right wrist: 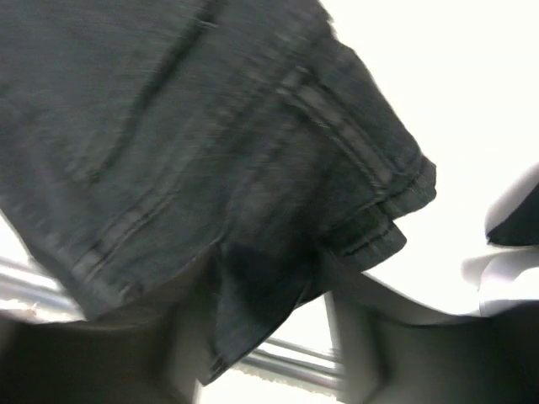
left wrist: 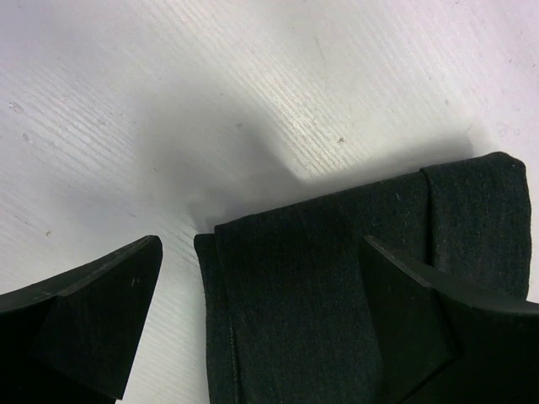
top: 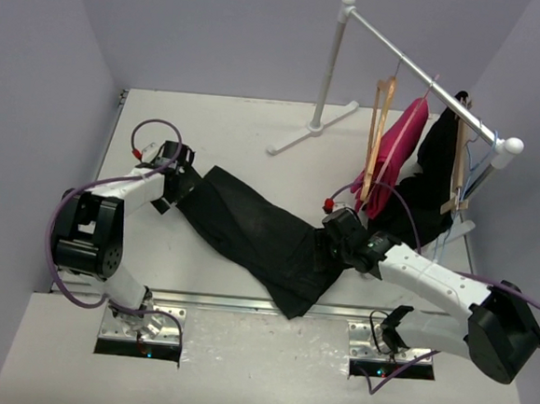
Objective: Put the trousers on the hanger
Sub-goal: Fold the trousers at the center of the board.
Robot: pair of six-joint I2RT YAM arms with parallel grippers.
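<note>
Left tool [left wrist: 261, 252] spread astride an edge of the trousers [left wrist: 324, 261], clear only wrist-side; right tool [top: 327, 248] blurred, half open and opening.

Lavender walls [top: 38, 53], white table [top: 238, 134], white garment rack [top: 332, 67] far right.

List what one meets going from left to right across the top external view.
left gripper → trousers → right gripper → tan wooden hanger → pink garment → other black garment

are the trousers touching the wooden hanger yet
Apart. The top view shows the trousers lying on the table, while the wooden hanger hangs up on the rail, clear of them.
</note>
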